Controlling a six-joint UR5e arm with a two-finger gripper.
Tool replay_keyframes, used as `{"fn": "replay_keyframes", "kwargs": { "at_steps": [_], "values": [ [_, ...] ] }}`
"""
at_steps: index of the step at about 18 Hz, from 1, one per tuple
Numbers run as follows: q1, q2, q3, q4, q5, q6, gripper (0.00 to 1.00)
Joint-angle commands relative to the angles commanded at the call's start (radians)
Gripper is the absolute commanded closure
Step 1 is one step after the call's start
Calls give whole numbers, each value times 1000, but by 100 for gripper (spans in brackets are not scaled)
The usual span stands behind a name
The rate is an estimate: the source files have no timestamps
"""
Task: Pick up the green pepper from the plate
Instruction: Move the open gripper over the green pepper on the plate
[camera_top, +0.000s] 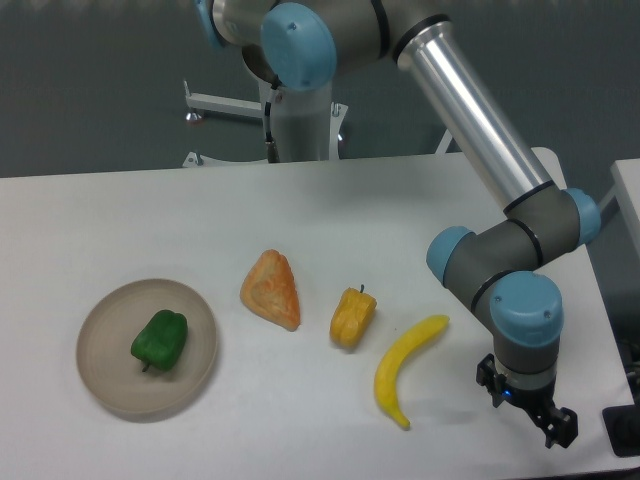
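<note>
The green pepper (160, 340) is small, glossy and dark green. It lies a little right of centre on the round beige plate (105, 375) at the front left of the table. My gripper (535, 415) hangs low at the table's front right corner, far to the right of the plate and just right of the banana. Its dark fingers look spread apart, and nothing is held between them. The pepper is in full view.
Between plate and gripper lie an orange wedge-shaped piece (272, 289), a yellow-orange pepper (352, 317) with a dark stem and a yellow banana (405, 370). The arm's elbow and forearm (480, 130) reach over the right side. The table's right edge is close to the gripper.
</note>
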Motion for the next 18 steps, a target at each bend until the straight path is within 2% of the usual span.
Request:
{"fn": "replay_keyframes", "kwargs": {
  "at_steps": [7,11,16,18],
  "values": [
    [-32,31,-40,-3,0,-11,0],
    [-49,112,-138,-8,-47,-89,0],
    [-97,267,-337,-11,-103,-248,0],
    [-124,320,-411,-8,-147,-352,0]
  ]
}}
